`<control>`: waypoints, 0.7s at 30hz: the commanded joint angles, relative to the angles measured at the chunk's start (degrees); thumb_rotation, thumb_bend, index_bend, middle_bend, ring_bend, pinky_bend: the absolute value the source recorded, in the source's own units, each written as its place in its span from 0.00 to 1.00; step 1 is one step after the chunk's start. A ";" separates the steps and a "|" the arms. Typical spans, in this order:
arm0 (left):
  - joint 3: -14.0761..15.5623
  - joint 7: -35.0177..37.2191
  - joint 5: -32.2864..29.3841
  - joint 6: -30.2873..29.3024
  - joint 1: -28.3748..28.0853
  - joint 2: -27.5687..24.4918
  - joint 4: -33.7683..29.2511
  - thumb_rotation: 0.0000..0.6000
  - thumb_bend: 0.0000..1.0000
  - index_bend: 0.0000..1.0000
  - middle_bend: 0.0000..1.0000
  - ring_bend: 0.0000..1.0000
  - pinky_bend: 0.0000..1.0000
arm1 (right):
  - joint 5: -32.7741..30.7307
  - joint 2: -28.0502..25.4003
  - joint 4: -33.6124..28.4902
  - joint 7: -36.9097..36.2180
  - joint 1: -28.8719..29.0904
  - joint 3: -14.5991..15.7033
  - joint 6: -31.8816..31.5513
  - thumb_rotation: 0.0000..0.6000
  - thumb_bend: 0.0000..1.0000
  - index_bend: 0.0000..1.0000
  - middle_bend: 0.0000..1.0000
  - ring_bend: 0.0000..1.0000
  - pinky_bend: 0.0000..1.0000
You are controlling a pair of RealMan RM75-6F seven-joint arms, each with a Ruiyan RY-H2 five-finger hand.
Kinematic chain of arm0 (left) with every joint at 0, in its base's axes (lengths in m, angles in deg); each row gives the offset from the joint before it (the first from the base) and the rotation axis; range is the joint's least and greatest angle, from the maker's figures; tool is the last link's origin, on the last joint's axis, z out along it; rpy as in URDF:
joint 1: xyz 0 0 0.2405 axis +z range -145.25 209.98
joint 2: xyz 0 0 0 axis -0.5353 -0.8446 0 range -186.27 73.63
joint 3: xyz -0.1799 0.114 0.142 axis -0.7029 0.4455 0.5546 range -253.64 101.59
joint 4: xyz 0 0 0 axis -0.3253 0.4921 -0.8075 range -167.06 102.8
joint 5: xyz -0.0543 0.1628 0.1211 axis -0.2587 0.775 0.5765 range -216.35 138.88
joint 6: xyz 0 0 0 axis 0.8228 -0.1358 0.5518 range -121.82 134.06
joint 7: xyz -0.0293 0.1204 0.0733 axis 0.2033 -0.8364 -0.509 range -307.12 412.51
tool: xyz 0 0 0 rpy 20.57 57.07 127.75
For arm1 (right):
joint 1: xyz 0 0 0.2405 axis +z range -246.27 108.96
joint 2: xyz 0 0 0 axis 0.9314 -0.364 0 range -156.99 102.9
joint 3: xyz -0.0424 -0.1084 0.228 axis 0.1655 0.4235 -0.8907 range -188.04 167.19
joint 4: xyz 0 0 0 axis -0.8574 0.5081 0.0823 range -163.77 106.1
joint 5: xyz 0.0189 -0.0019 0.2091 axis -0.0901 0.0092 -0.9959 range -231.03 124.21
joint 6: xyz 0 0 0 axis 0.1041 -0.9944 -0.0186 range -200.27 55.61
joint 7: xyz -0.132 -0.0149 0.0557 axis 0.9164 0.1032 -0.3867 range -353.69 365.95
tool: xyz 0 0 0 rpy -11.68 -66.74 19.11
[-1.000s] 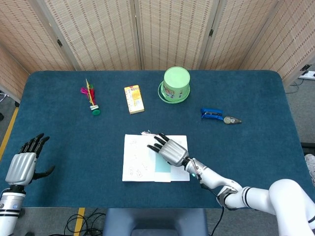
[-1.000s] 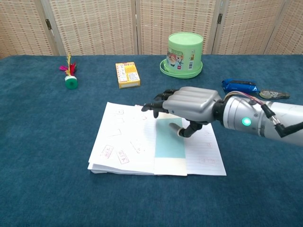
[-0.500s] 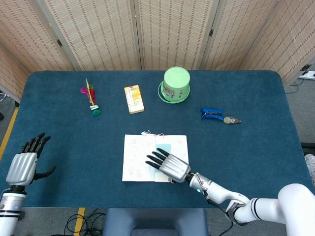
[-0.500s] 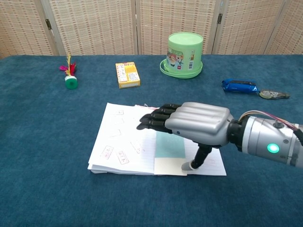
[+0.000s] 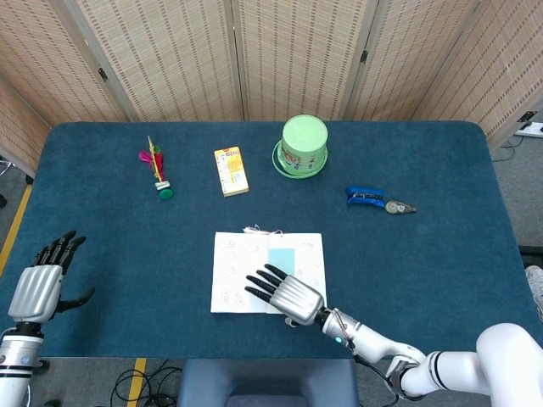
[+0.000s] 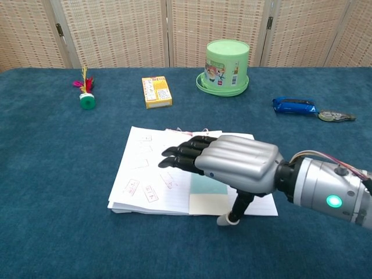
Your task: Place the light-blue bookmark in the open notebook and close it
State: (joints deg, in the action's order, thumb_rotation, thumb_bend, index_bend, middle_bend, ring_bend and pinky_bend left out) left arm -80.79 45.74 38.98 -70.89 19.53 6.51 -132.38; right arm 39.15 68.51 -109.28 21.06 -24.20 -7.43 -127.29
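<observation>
The open notebook (image 5: 240,270) (image 6: 148,174) lies flat at the table's front centre. The light-blue bookmark (image 5: 281,257) (image 6: 204,185) rests on its right page by the spine. My right hand (image 5: 285,296) (image 6: 229,163) hovers over the notebook's near edge, palm down, fingers stretched toward the left page, thumb pointing down just past the front edge. It holds nothing. My left hand (image 5: 40,286) stays at the table's front left corner, fingers spread and empty, seen only in the head view.
Along the far side stand a feathered shuttlecock (image 5: 158,170) (image 6: 85,93), a yellow box (image 5: 231,171) (image 6: 156,92) and a green tub (image 5: 303,147) (image 6: 226,67). A blue packet (image 5: 365,197) (image 6: 294,106) and a small metal tool (image 5: 400,207) (image 6: 336,116) lie at right.
My right hand has drawn back toward the notebook's front edge, uncovering the bookmark. The thumb now hangs past the page edge. The left hand is unchanged.
</observation>
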 commanded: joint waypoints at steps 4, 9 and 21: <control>0.03 0.38 -0.04 0.07 0.09 -0.01 0.34 1.00 0.27 0.13 0.06 0.10 0.16 | -0.20 1.47 1.62 0.33 0.38 -0.83 0.93 1.00 0.01 0.00 0.00 0.00 0.00; -0.03 0.87 -0.14 0.21 0.10 0.01 0.71 1.00 0.27 0.13 0.06 0.10 0.16 | -0.47 2.18 2.80 0.68 0.69 -1.28 1.79 1.00 0.01 0.00 0.00 0.00 0.00; -0.07 1.08 -0.15 0.52 -0.02 0.25 1.11 1.00 0.27 0.13 0.06 0.10 0.16 | -1.17 2.25 3.64 1.65 0.65 -1.79 2.58 1.00 0.01 0.00 0.00 0.00 0.00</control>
State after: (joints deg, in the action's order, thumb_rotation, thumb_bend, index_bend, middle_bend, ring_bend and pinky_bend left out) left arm -80.86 46.81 38.84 -70.36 19.51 6.76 -131.27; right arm 38.01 70.79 -105.63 22.67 -23.54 -9.20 -124.74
